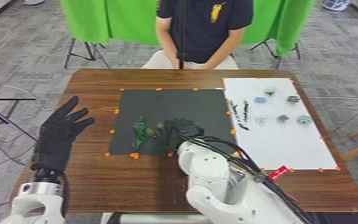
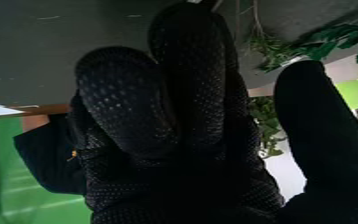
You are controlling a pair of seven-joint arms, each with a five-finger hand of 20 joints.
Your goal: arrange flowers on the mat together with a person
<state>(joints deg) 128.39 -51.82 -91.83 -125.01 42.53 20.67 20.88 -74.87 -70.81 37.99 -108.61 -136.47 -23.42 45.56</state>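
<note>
And here's my right hand (image 1: 183, 126) over the black mat (image 1: 162, 103), by the green sprigs (image 1: 140, 132), its hold something I can't tell, my left hand (image 1: 58, 131) with fingers spread and empty, small flowers (image 1: 303, 120) on the white sheet (image 1: 269, 145)!

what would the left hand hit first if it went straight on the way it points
The left hand's way looks free across the brown wooden table; beyond it, probably the green cloth or its stand, though height and depth are unclear.
</note>
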